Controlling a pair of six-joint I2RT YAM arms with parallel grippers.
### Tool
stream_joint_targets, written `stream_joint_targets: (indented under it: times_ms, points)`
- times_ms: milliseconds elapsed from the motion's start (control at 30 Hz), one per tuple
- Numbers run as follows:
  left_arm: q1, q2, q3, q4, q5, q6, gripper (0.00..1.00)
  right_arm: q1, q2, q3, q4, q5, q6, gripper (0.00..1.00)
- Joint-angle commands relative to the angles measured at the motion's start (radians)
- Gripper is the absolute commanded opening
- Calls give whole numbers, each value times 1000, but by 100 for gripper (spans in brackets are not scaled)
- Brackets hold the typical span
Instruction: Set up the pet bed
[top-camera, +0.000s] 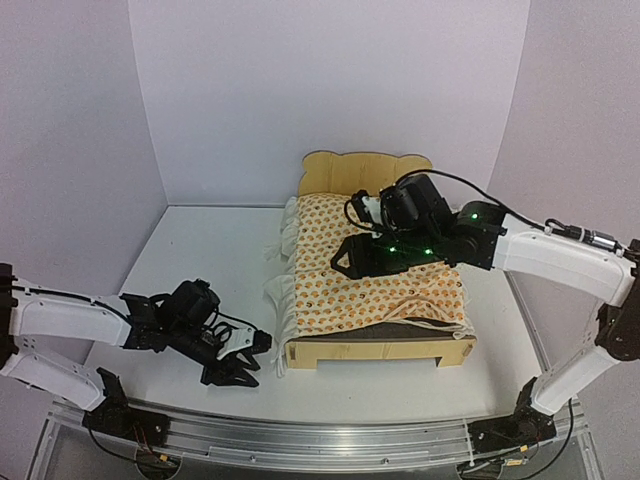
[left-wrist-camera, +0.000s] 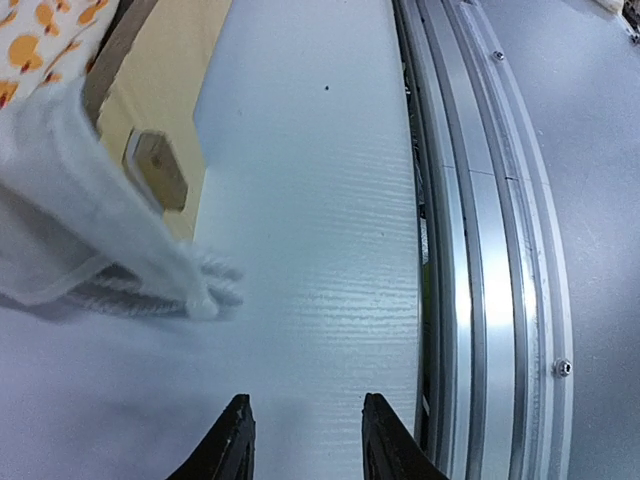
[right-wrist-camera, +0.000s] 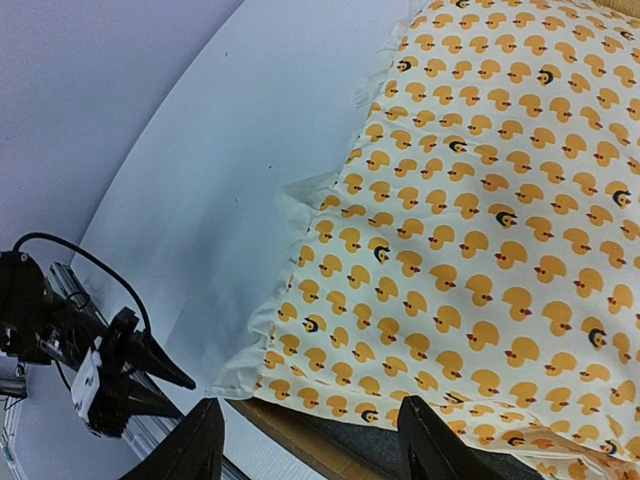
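Broadly, the white table (top-camera: 200, 250) is taken up just right of its middle by the pet bed (top-camera: 380, 352), which is stood with its scalloped headboard (top-camera: 365, 165) toward the back wall (top-camera: 330, 80) and its low end toward the arms. The duck-patterned blanket is spread over the bed, so the step in hand is judged to be the squaring of that blanket rather than its placing. Its near edge is seen rumpled and lifted, with a strip of the dark fabric base (top-camera: 405, 331) uncovered, and its white ruffle (left-wrist-camera: 100, 230) is draped over the left rail down to the table.

The right gripper (top-camera: 347, 262) is held above the blanket's middle, its jaws well apart and nothing between them. The left gripper (top-camera: 250, 358) is seen low over the table, just beside the bed's near left corner, its fingers partly parted and empty.

For the next move, a pinch on the ruffle or on the rumpled near edge would be called for, then a pull toward the bed's low end. Open room is offered on the left half of the table. The near side is bounded by the aluminium rail (top-camera: 300, 440), and on the right the bed is set close to the side wall (top-camera: 570, 120). No pillow can be made out.
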Motion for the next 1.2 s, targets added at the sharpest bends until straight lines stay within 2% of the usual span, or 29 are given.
stream_joint_targets:
  times_ms: [0, 67, 133, 300, 333, 433, 533, 633, 700, 767, 900, 1000, 1167]
  points:
    - [-66, 77, 7, 292, -130, 61, 37, 76, 17, -43, 190, 91, 77, 59]
    - [-67, 156, 53, 292, -172, 56, 38, 105, 27, -54, 192, 100, 85, 59]
    - [-67, 221, 103, 258, -179, 47, 37, 128, 29, -80, 191, 84, 72, 64]
    - [-67, 262, 146, 219, -144, 58, 44, 148, 18, -175, 186, -11, -108, 74]
    - [-66, 264, 154, 213, -136, 54, 44, 147, 18, -170, 174, 15, -114, 75]
    - [-54, 204, 176, 164, -93, 60, 44, 112, 19, -67, -23, 241, 61, 76]
    - [1, 64, 163, 106, 20, 136, 51, 58, -33, -34, -262, 443, 356, 76]
    - [56, -47, 155, 49, 92, 221, 57, 10, -112, -60, -588, 509, 764, 74]
    - [85, -82, 168, 29, 100, 239, 59, 8, -153, -63, -791, 474, 938, 75]
    - [107, -81, 186, 24, 103, 246, 60, 20, -158, -47, -907, 418, 1010, 76]
    - [131, -40, 220, 94, 63, 234, 63, 33, -130, -37, -990, 299, 1098, 81]
    - [143, 2, 268, 122, 24, 207, 64, 33, -165, -126, -919, 248, 1192, 82]
    - [162, 23, 293, 147, 25, 206, 64, 18, -139, -194, -801, 324, 1277, 83]
